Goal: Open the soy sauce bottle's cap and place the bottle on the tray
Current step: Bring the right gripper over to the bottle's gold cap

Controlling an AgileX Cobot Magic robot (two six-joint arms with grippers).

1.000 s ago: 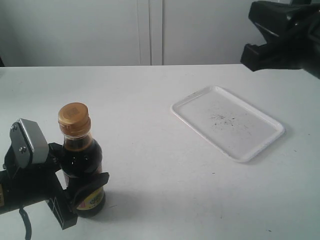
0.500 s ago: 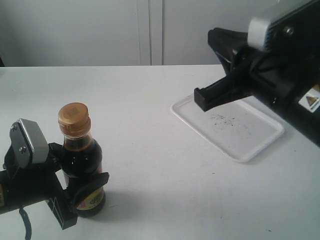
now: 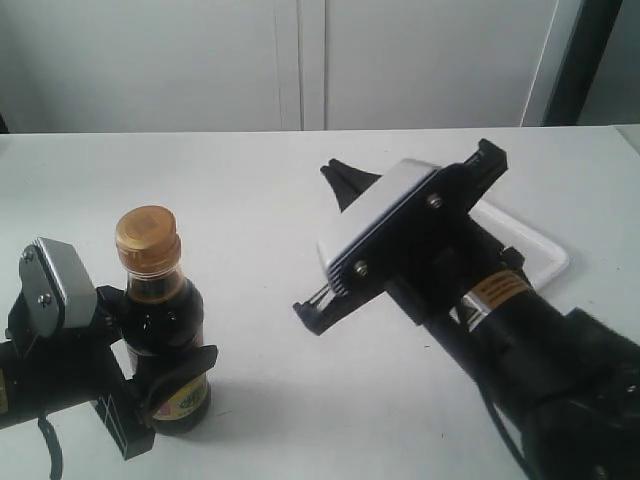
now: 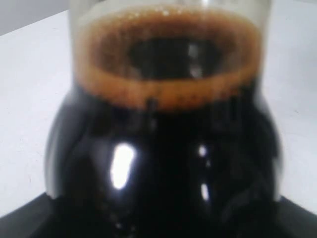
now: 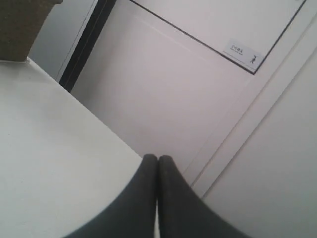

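Note:
The soy sauce bottle [image 3: 162, 322] stands upright near the table's front left, its gold-brown cap [image 3: 147, 238] closed. My left gripper [image 3: 170, 378] is shut on the bottle's lower body at the label. In the left wrist view the dark bottle [image 4: 168, 163] fills the frame and the cap is out of view. My right gripper [image 3: 334, 172] hangs over the middle of the table, to the right of the bottle and apart from it. Its fingers [image 5: 168, 198] are pressed together with nothing between them. The white tray [image 3: 532, 248] lies at the right, mostly hidden behind the right arm.
The right arm's body and silver wrist camera [image 3: 385, 228] take up the centre and lower right of the exterior view. A white wall with panel seams [image 3: 300, 60] runs behind the table's far edge. A dark post [image 3: 575, 60] stands at the back right.
The right arm has swung down and left from the upper right into the middle and now covers most of the tray. The left gripper and the bottle have not moved.

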